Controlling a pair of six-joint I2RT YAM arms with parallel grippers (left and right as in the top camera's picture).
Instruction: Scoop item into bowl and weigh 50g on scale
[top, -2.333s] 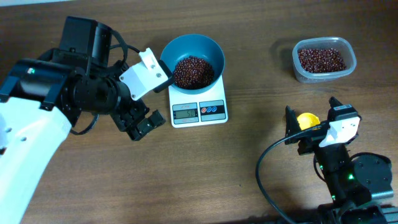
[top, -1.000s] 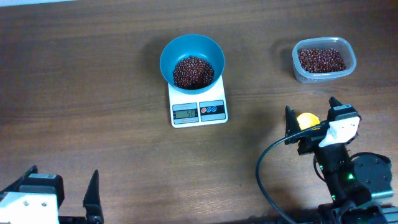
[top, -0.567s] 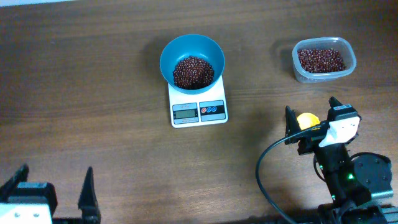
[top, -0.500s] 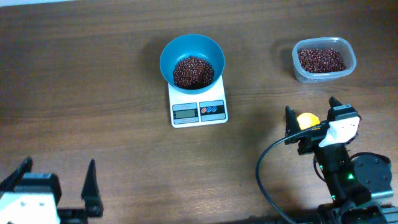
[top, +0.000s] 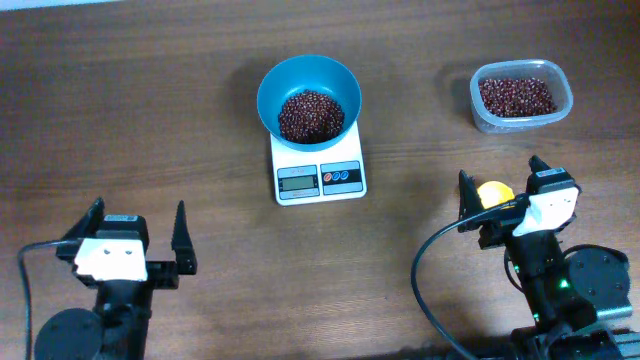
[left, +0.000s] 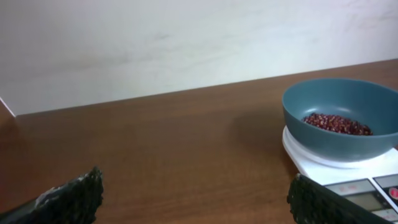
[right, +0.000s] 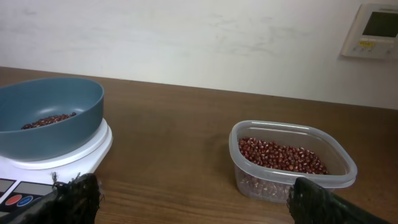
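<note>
- The scale (top: 320, 175) is showing no digits on its grey display. Three round buttons are sitting beside the display.
- A white wall panel (right: 376, 28) with a small screen is hanging behind the table (top: 150, 100) in the right wrist view — its writing is too blurred to read.
- The bowl (top: 275, 85) is sitting on the scale's platform, near the middle of the table, and is holding a low heap of beans (top: 310, 115).
- A clear tub (top: 521, 66) is standing well to the right of the scale, with more beans inside.
- The left arm is moving above the table at the near left edge. The left gripper (top: 138, 215) is pointing towards the far side — jaws spread wide, gripping nothing, well apart from the scale.
- The right arm is holding still above the table at the near right. The right gripper (top: 499, 172) is pointing the same way, jaws spread wide, with nothing between its tips in the wrist view.
- From above, a small yellow thing (top: 493, 192) is showing between the right gripper's fingers; I cannot tell whether it is touching them.
</note>
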